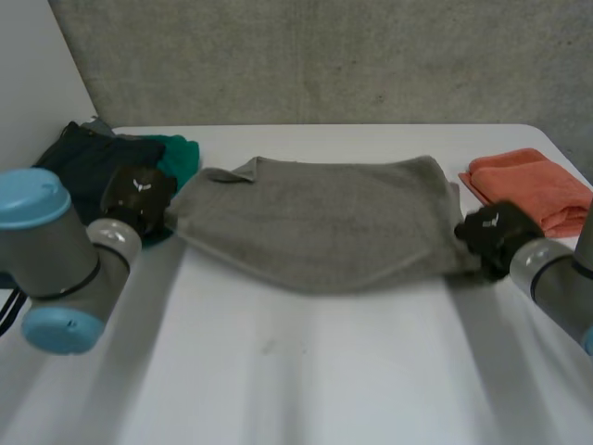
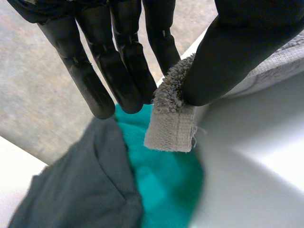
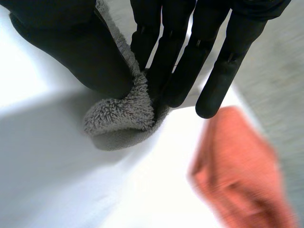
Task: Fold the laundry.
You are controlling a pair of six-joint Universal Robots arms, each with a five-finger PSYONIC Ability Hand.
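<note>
My left hand (image 1: 137,197) and right hand (image 1: 491,236) each pinch an end corner of the grey towel (image 1: 315,222) in the middle of the table (image 1: 278,371); I'd carry both evenly, edge taut

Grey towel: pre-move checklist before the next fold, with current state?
1. Left hand pinching the grey towel at an end corner: ok.
2. Right hand pinching the towel's other end between thumb and fingers: ok.
3. Towel stretched between the hands, no twist: ok.
4. Far corner near the left hand lying flat: not ok, it looks flipped over.
5. Orange cloth apart from the towel: ok, white table shows between them.
6. Pinched corner free of the teal cloth below it: ok.
</note>
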